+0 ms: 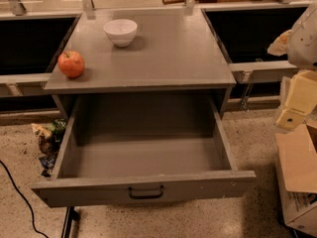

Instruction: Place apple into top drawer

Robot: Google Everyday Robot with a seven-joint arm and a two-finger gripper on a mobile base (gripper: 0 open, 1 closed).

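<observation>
The red-orange apple stands on the left front corner of the grey cabinet top, close to its edge. The top drawer below is pulled wide open toward me and its inside is bare; its front panel carries a dark bar handle. My gripper is a pale yellowish shape at the right edge of the view, higher than the cabinet top and well to the right of the cabinet, far from the apple. It holds nothing that I can see.
A white bowl stands on the cabinet top behind and to the right of the apple. A cardboard box stands on the floor at the right. Wrappers and a black cable lie on the floor at the left.
</observation>
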